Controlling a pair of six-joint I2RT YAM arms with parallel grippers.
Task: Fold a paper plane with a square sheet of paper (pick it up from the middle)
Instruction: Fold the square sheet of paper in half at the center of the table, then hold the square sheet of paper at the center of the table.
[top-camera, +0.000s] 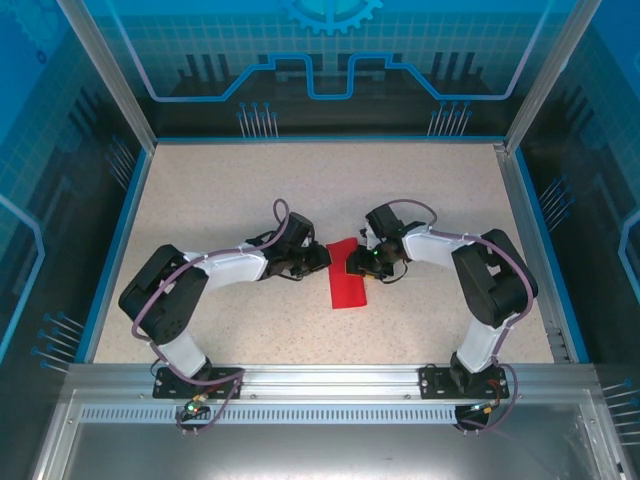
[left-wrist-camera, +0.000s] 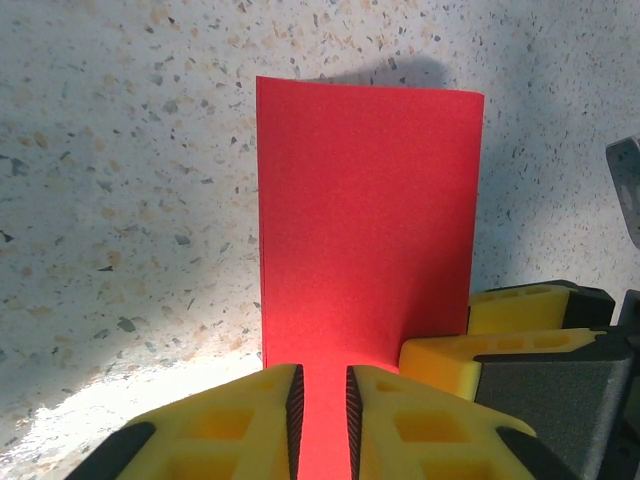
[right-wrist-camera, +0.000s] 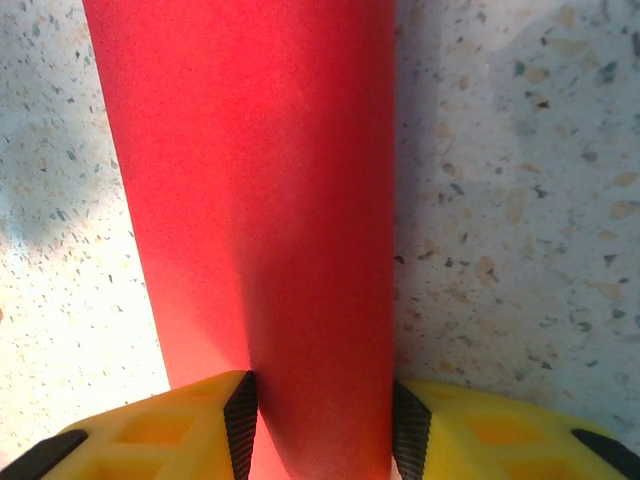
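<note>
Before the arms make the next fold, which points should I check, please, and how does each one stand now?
1. Red paper sheet folded into a rectangle, lying on the table: ok.
2. Left gripper over the sheet, jaws narrowly apart, red showing between them: ok.
3. Right gripper over the sheet, jaws wider apart: ok.
4. Either gripper truly pinching the sheet: cannot tell.
5. Room between the two grippers: not ok, they stand very close together.
</note>
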